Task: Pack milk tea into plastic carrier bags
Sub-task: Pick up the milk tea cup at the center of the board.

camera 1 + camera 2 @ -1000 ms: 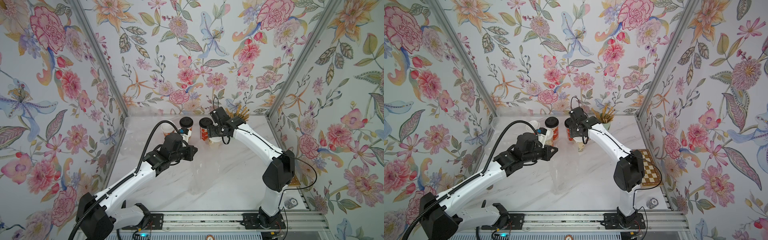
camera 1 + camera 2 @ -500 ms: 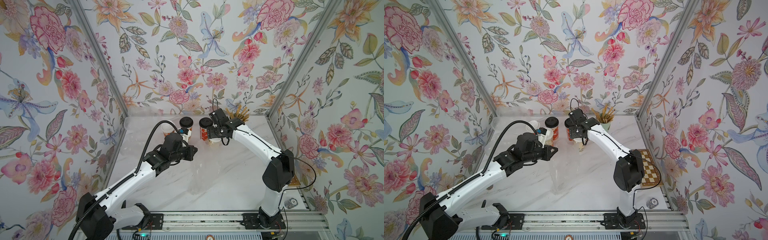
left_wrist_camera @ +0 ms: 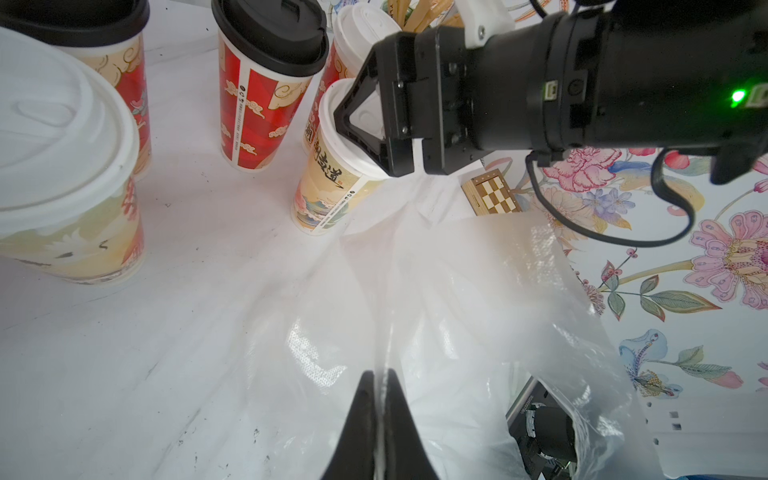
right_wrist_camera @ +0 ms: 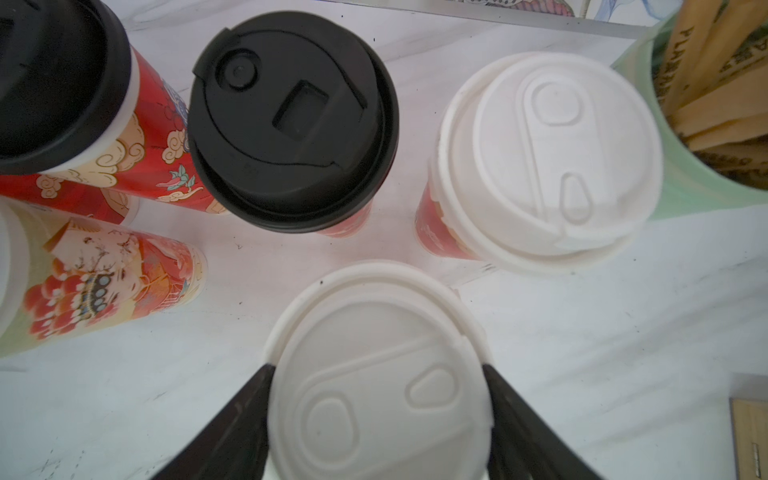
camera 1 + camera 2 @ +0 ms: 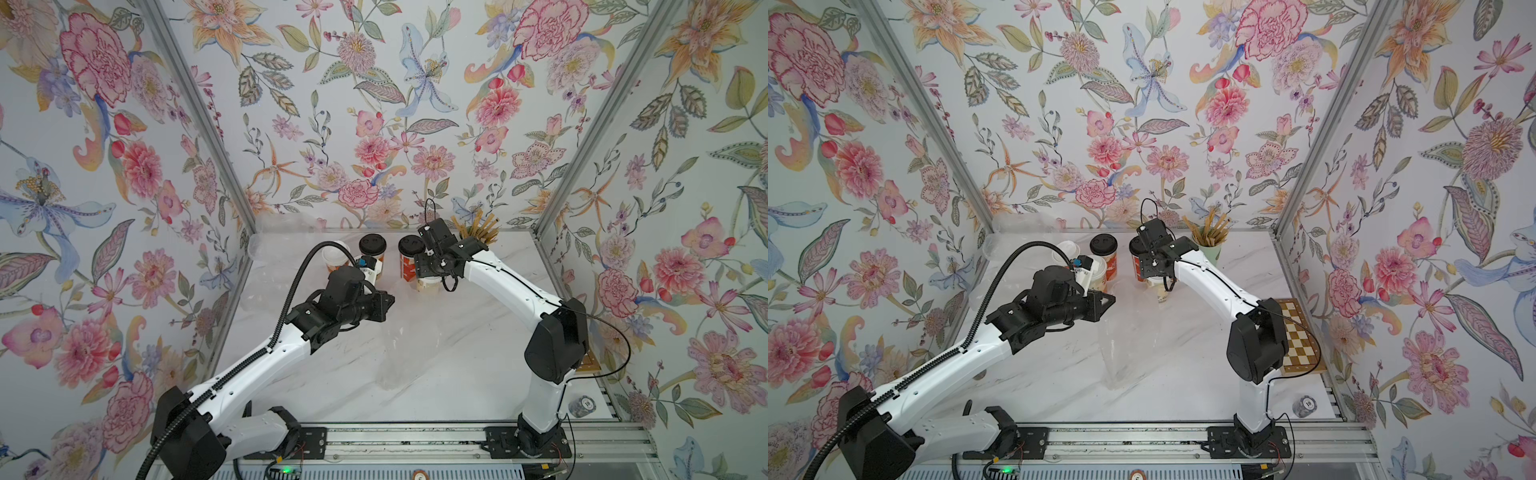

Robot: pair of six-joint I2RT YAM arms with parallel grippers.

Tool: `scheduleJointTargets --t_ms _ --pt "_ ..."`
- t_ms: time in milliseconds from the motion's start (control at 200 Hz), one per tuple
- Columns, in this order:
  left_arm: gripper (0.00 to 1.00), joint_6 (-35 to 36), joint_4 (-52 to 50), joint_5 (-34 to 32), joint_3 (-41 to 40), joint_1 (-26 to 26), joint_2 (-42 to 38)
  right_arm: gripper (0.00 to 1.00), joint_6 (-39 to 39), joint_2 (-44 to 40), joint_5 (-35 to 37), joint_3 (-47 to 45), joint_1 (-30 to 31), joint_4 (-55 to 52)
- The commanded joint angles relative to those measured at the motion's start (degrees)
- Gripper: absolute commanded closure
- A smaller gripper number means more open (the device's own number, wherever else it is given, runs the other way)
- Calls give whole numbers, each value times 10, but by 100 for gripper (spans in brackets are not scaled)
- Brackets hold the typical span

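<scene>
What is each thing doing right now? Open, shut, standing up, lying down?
Left end effector: shut, pinching the plastic bag.
Plastic bag: crumpled, no cup inside.
Right end effector: straddles the white-lidded cup, grip unclear.
White-lidded cup: upright, lid on.
Black-lidded cup: upright, lid on.
Mint-green cup: upright, holding straws.

Bench surface: white marble-pattern tabletop (image 5: 1059,386), closed in on three sides by floral wallpaper walls (image 5: 1142,83). An aluminium rail (image 5: 1142,442) runs along the front edge.

Back of table, right of centre: mint-green cup (image 5: 1212,251), upright, holding brown paper-wrapped straws (image 5: 1208,228) that fan out above its rim.

Right edge: wooden chessboard (image 5: 1302,338), lying flat, partly covered from above. Just in front of it, well apart from the cup, is a small stack of poker chips (image 5: 1307,405), the top one marked 10.
</scene>
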Motion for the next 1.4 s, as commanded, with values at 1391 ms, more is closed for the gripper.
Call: scheduleJointTargets --t_ms 1391 --pt "93 -33 40 -37 -38 3 -16 38 22 -139 -41 316 94 -249"
